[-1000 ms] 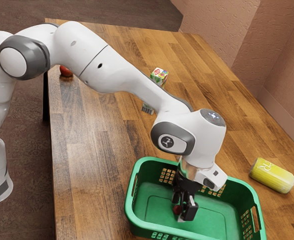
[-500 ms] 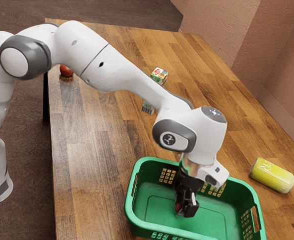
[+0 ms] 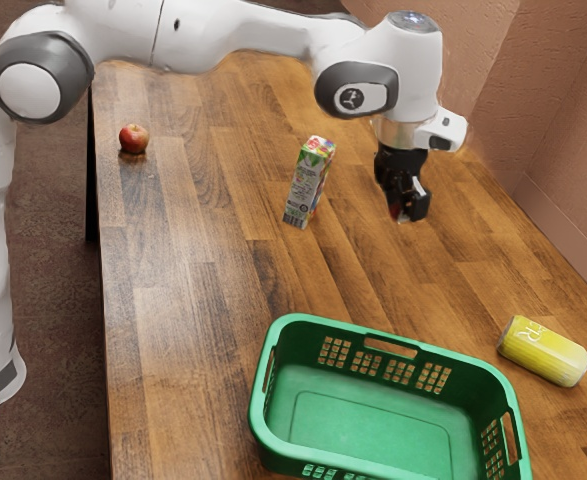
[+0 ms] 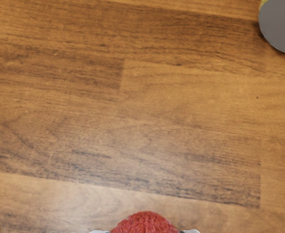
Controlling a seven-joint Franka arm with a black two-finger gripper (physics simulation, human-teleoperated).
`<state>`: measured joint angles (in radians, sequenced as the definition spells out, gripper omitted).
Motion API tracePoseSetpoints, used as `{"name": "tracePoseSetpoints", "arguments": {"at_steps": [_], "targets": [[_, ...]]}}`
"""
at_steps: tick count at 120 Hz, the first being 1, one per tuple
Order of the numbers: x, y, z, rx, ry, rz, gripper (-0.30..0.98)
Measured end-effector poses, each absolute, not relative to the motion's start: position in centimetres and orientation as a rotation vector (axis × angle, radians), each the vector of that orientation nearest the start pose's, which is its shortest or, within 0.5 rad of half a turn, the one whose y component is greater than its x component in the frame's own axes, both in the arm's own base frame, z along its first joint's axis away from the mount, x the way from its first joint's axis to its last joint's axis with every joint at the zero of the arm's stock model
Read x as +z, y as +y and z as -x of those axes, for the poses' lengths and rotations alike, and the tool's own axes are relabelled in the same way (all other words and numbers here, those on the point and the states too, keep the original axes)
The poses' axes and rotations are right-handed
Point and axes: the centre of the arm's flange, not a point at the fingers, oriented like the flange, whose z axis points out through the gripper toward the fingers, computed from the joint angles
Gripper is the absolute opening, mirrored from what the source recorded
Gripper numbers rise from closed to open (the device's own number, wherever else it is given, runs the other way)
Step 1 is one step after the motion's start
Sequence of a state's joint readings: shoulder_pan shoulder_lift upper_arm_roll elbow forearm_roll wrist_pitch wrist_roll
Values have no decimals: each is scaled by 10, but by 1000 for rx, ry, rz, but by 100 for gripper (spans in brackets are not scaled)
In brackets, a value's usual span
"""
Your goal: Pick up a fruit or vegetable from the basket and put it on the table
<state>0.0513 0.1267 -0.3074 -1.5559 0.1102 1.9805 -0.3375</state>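
Ok so the fingers are clamped on a bumpy red fruit, up in the air over the table, well apart from the green basket. Yellow can's lying just beside the basket.

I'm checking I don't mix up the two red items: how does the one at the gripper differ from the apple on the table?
The held red item is in my gripper, above the table; the apple rests on it. The held item's surface is bumpy, while the apple looks smooth. The held item looks evenly red, the apple red with paler, yellowish patches. Both are outside the basket.
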Motion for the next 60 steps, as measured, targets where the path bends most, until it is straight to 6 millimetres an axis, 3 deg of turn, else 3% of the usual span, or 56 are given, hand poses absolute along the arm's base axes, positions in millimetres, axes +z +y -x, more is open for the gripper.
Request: {"name": "tracePoseSetpoints", "arguments": {"at_steps": [6,10,13,17,27,35,46,60], "targets": [[597,-72,-623,-453,-237,3108,16],[582,-33,-632,-401,-313,3108,16],[568,-11,-638,-358,-350,3113,15],[551,4,-645,-311,-365,3124,15],[507,4,-659,-188,-313,3166,14],[486,-2,-664,-130,-266,3187,14],[474,-3,-664,-94,-221,3202,14],[476,-8,-664,-94,-160,3208,44]]}}
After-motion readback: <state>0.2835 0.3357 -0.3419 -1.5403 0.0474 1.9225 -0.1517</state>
